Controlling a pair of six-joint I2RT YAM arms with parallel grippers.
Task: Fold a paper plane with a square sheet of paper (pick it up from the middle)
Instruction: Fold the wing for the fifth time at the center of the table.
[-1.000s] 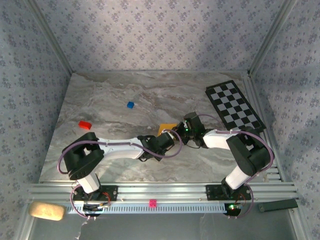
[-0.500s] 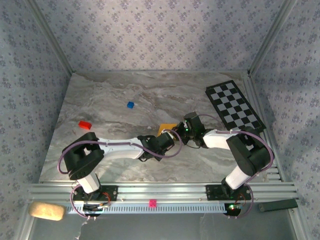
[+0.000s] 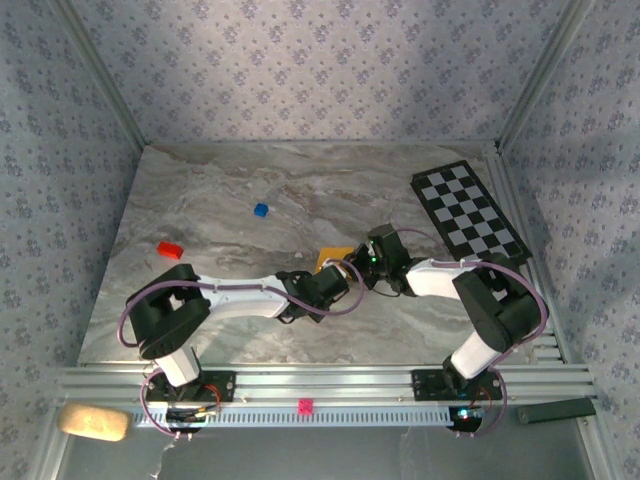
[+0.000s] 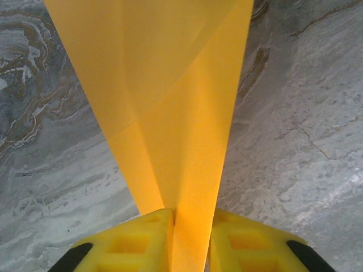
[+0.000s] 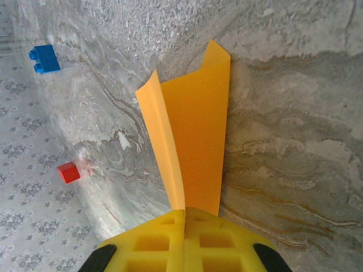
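Nothing visibly shifted lately: right tool [image 5: 185,220] pinching creased orange-yellow paper sheet [image 4: 170,113], left tool part open around it; crease likely being set.

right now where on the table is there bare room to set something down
The table is bare along its far edge behind the blue block, between that block and the checkered board, and from the paper towards the front rail. Crowded mid-table, where the right hand pinches the paper and the left hand is part open around it.
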